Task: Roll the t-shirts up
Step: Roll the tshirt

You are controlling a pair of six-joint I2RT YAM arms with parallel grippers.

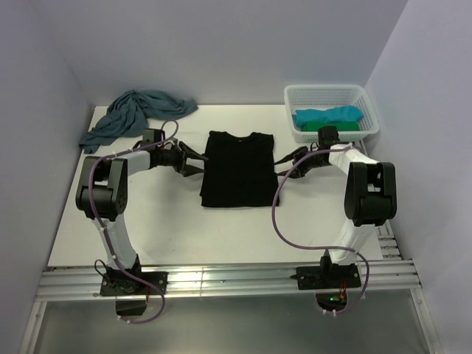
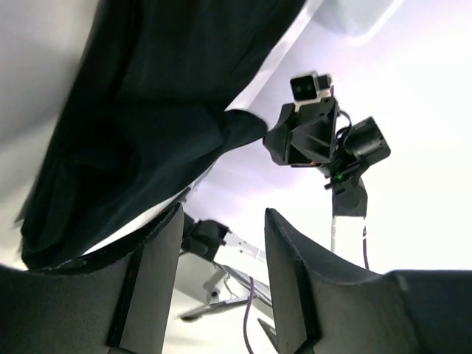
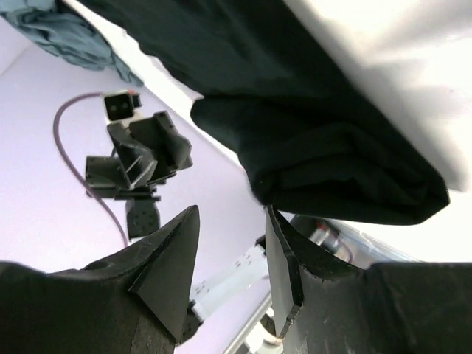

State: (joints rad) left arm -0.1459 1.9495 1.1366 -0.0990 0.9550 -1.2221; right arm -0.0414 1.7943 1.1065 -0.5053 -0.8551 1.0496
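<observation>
A black t-shirt [image 1: 236, 169] lies flat on the white table, folded into a tall rectangle with its collar at the far end. My left gripper [image 1: 195, 165] is at the shirt's left edge, open, with nothing between its fingers [image 2: 155, 258]. My right gripper [image 1: 283, 168] stands at the right edge, also open and empty. In the left wrist view the black cloth [image 2: 147, 110] lies just past the left gripper [image 2: 221, 243]. In the right wrist view a folded edge of the black t-shirt [image 3: 317, 140] sits just beyond the right gripper [image 3: 232, 236].
A dusty-blue t-shirt [image 1: 136, 114] lies crumpled at the back left corner. A white mesh basket [image 1: 365, 103] at the back right holds a turquoise t-shirt [image 1: 328, 116] and a green one [image 1: 354, 126]. Walls close in the table on three sides.
</observation>
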